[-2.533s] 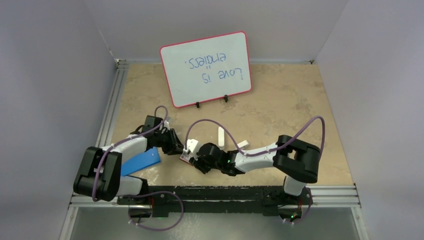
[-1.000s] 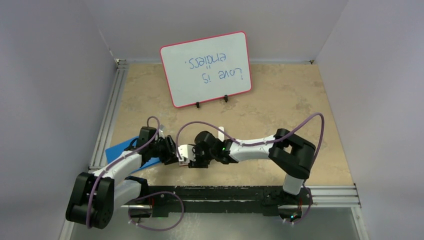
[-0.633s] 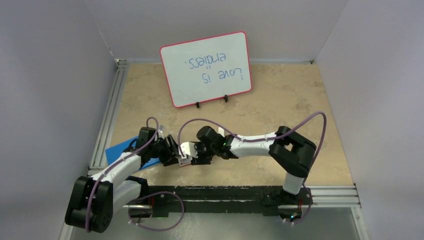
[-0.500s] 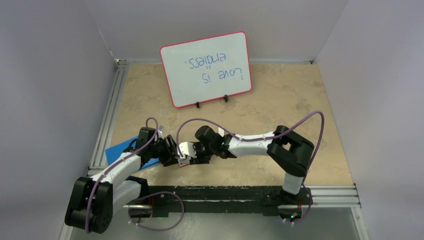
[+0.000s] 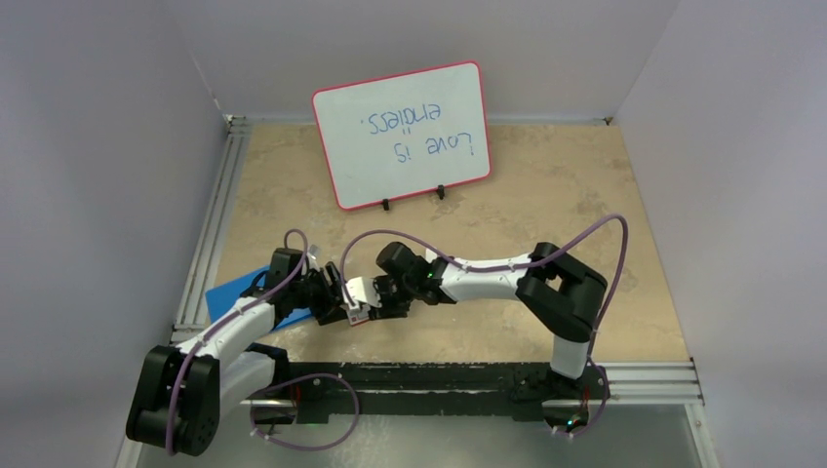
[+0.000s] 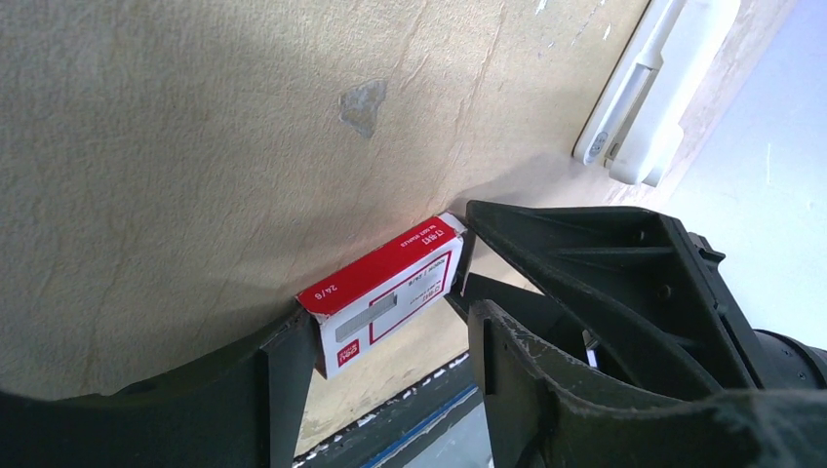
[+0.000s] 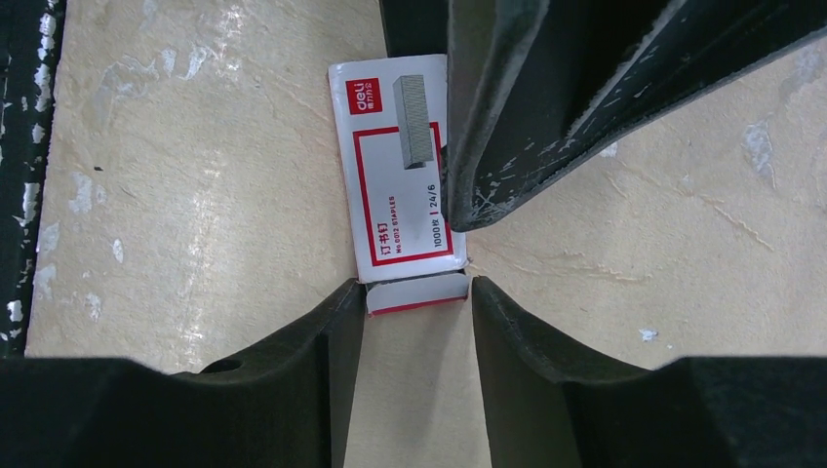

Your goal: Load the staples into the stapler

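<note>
The staples' small red box with a white label (image 5: 359, 311) lies flat on the table between the two grippers. It also shows in the left wrist view (image 6: 385, 291) and the right wrist view (image 7: 398, 171). Its end flap (image 7: 416, 293) is open; no strips of staples show. My left gripper (image 5: 338, 298) is part open, with the box cornerwise between its fingers. My right gripper (image 5: 378, 297) is open, its tips on either side of the flap. The white stapler (image 6: 636, 90) lies farther back on the table; in the top view my right arm hides it.
A red-framed whiteboard (image 5: 400, 135) stands at the back of the table. A flat blue object (image 5: 237, 295) lies under my left arm. Metal rails run along the left edge (image 5: 210, 224) and the near edge (image 5: 644, 380).
My left arm swung over the blue object and its gripper opened partway around the box. My right gripper turned at the box's flap end. In the last half second little moved.
</note>
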